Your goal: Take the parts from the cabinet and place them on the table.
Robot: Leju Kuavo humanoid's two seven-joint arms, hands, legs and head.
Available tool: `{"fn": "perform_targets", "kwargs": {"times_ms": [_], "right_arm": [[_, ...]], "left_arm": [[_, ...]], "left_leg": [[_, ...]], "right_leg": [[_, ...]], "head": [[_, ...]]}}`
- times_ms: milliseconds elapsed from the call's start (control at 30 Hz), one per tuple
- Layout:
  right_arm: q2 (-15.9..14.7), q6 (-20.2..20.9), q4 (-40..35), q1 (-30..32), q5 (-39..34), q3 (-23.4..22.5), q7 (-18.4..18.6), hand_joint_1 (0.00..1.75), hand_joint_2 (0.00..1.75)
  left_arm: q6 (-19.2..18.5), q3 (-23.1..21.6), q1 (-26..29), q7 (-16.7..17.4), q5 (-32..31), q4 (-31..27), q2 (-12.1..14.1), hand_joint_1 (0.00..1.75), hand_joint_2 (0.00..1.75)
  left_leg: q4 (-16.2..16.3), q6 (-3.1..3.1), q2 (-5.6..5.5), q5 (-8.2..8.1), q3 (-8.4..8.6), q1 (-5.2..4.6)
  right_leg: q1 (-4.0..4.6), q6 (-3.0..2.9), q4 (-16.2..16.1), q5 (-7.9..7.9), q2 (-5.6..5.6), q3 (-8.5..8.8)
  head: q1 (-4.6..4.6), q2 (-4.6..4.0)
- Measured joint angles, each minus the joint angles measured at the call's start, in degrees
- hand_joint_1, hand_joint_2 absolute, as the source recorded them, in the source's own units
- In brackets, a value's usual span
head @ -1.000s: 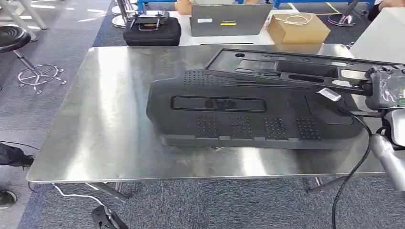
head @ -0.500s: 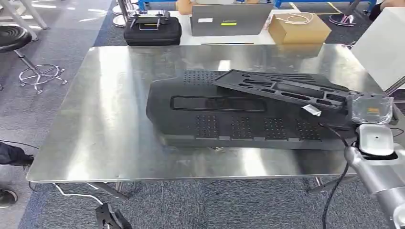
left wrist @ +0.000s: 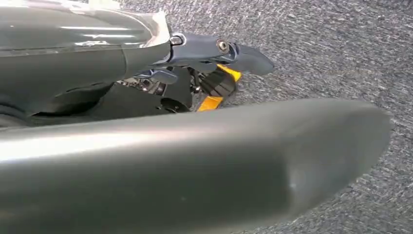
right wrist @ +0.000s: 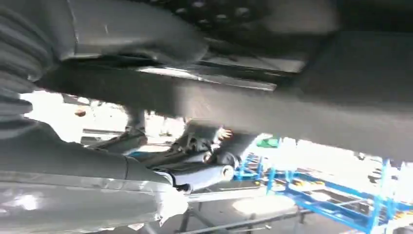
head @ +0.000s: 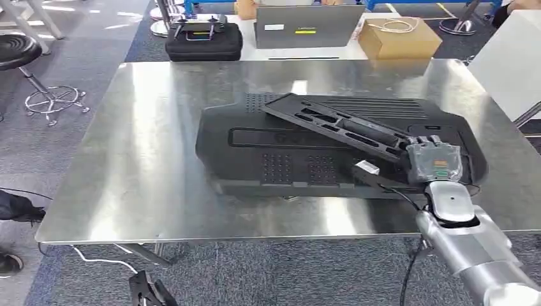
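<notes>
Slotted black part (head: pixel 332 124) lies across the large black panel (head: pixel 306 159) on the steel table (head: pixel 147 159) — long axis ten to four o'clock; right hand (head: pixel 434 162) grasps its four-o'clock end — left hand's (left wrist: pixel 146 146) state can't be told.

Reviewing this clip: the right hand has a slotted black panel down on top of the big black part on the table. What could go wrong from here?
1. The panel lies tilted across the curved big part, not on the table; once let go, it may slide off.
2. The right hand grips only the panel's end, so any pull may drag or twist it.
3. A cable crosses near the hand and could snag.
</notes>
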Motion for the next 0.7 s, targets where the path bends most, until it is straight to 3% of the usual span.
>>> {"fn": "perform_targets", "kwargs": {"times_ms": [367,500,700], "right_arm": [[-0.2,-0.2,-8.9,2.3,0.0,1.5,-2.6,0.0,0.0],[-1.9,0.6,-14.8,4.9,-5.7,1.8,-4.2,0.0,0.0],[-5.1,-4.9,-28.8,14.7,-13.8,-0.4,-6.4,0.0,0.0]], "left_arm": [[0.2,-0.1,0.1,-0.7,0.0,0.0,0.0,0.0,0.0],[0.6,0.0,0.4,-1.3,0.0,0.0,0.0,0.0,0.0],[1.6,0.1,1.2,-2.3,0.0,0.0,0.2,0.0,0.0]], "left_leg": [[0.0,0.0,0.0,0.0,0.01,0.0],[0.0,0.0,-0.07,0.0,0.02,0.0],[0.0,0.0,-0.07,-0.03,0.0,-0.01]], "right_leg": [[0.0,0.0,0.0,0.0,0.0,-0.02],[-0.01,0.0,0.0,-0.01,-0.05,0.01],[-0.01,0.01,0.0,-0.02,-0.09,0.0]], "head": [[0.0,0.0],[0.02,0.0],[0.02,0.0]]}}
